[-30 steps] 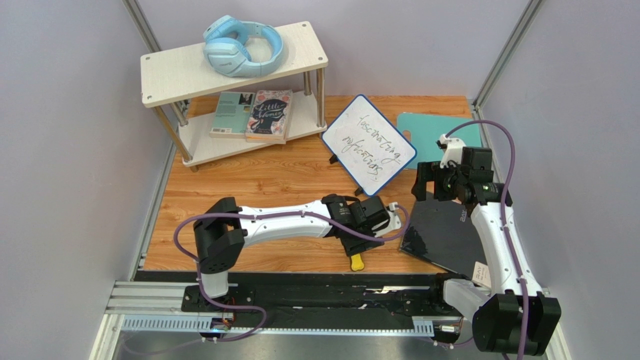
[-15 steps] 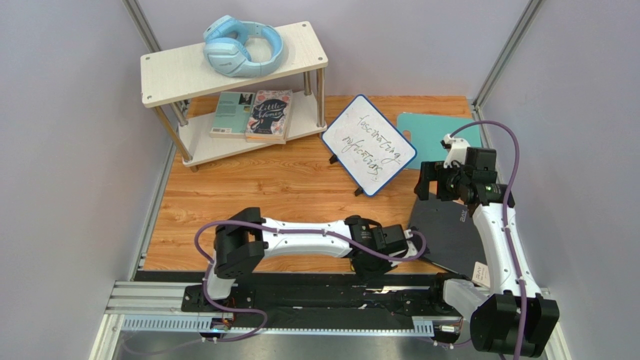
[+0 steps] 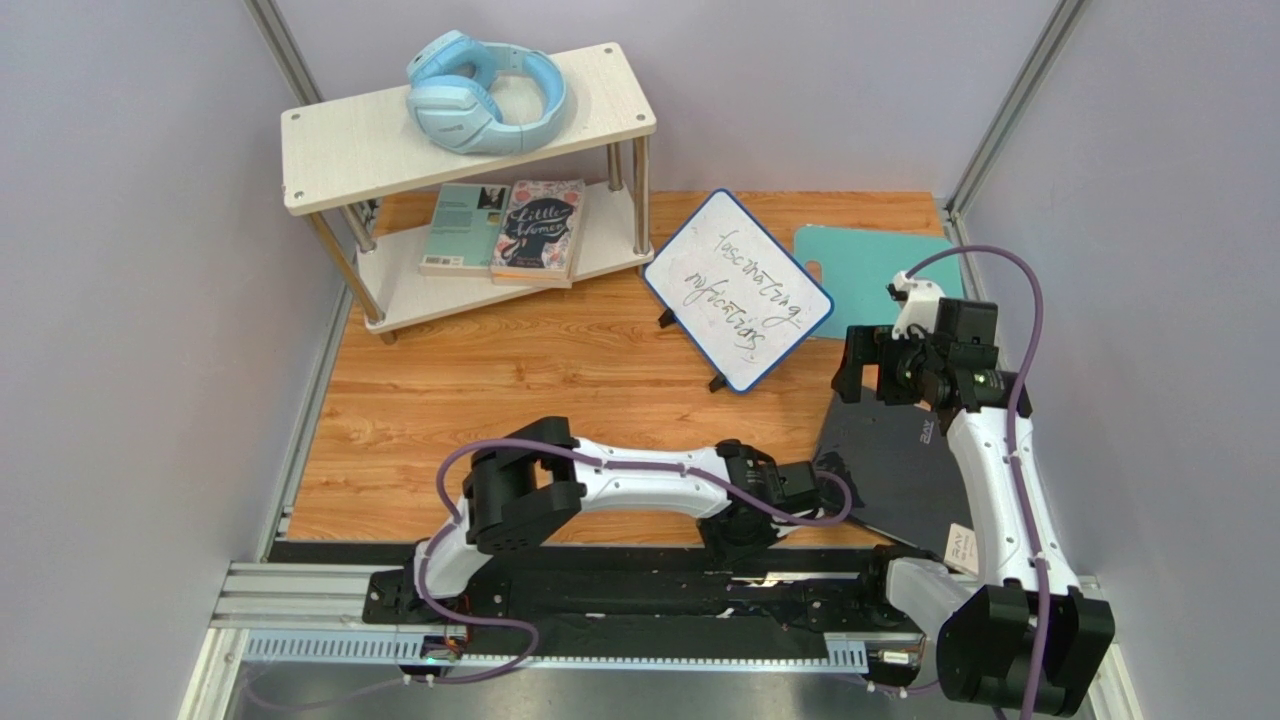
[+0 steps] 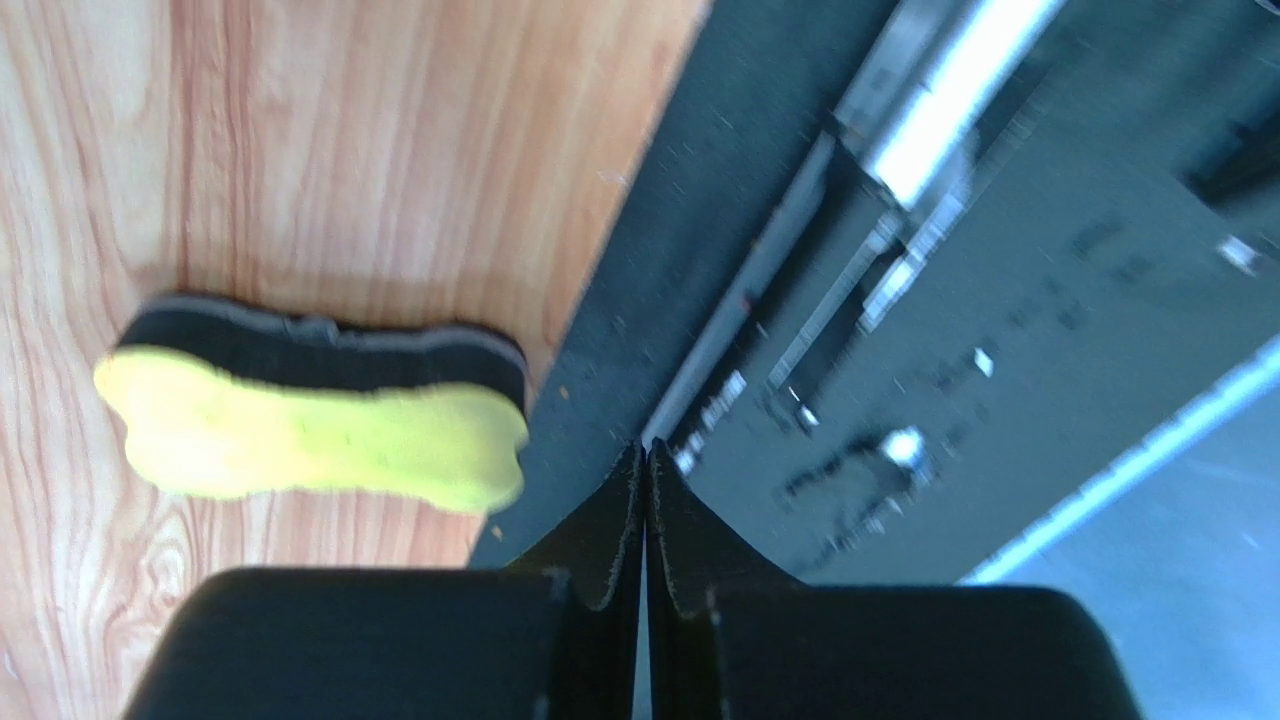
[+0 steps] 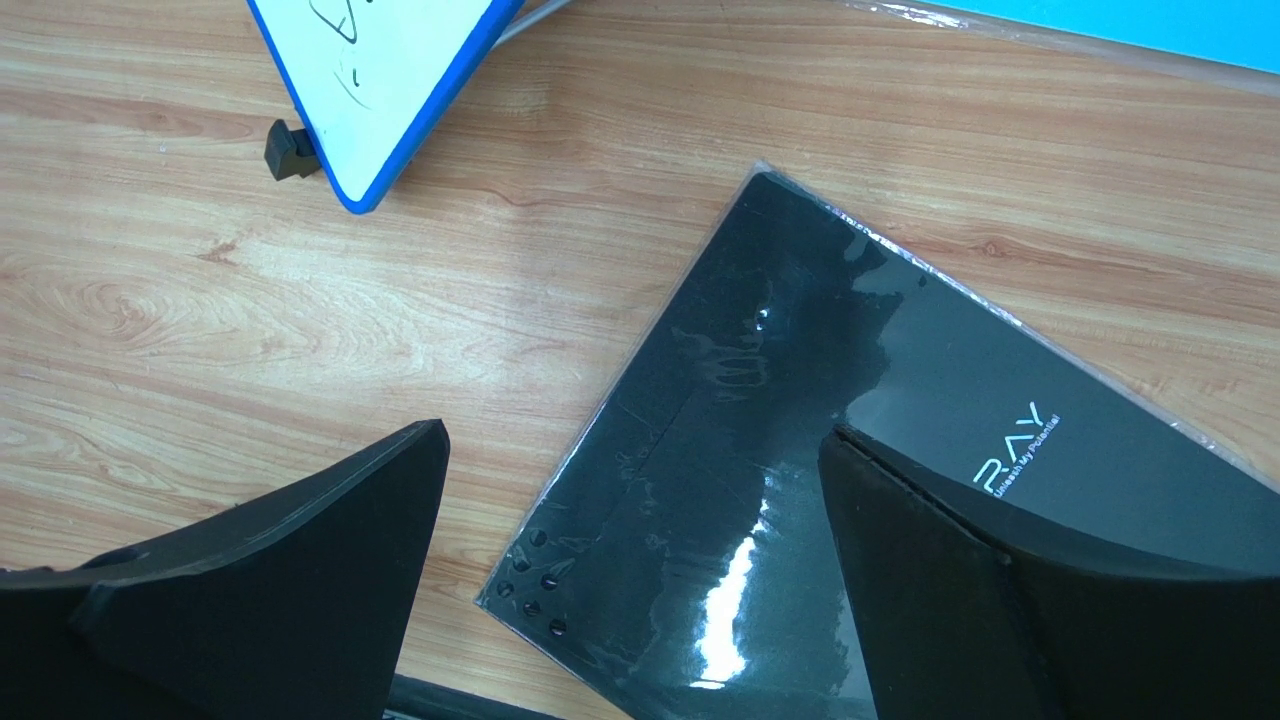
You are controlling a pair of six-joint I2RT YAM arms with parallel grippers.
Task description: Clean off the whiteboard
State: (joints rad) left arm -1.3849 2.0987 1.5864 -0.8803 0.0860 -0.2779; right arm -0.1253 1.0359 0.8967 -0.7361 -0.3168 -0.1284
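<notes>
**Left wrist view: tool shut on nothing, eraser outside the grip**

Left tool (image 4: 645, 458) has its fingers pressed flat together with nothing between them. The yellow eraser (image 4: 301, 435), its black felt edge toward the top of the frame, lies on the wooden surface (image 4: 376, 135) at frame left. It is apart from the fingertips, which sit over the black base rail (image 4: 902, 300) at the surface's near edge. Right tool (image 5: 624, 450) stands wide and empty above the black glossy panel (image 5: 842, 495). The whiteboard (image 3: 738, 290) stands tilted at upper centre of the top view, with handwriting on it, just beside the teal mat (image 3: 887, 255).

Risk, as judged: a lift from here would carry no eraser, so nothing would get wiped. A grasp needs the fingers parted first and shifted frame-left. Descending while shut could shove the eraser along the surface or strike the rail.
</notes>
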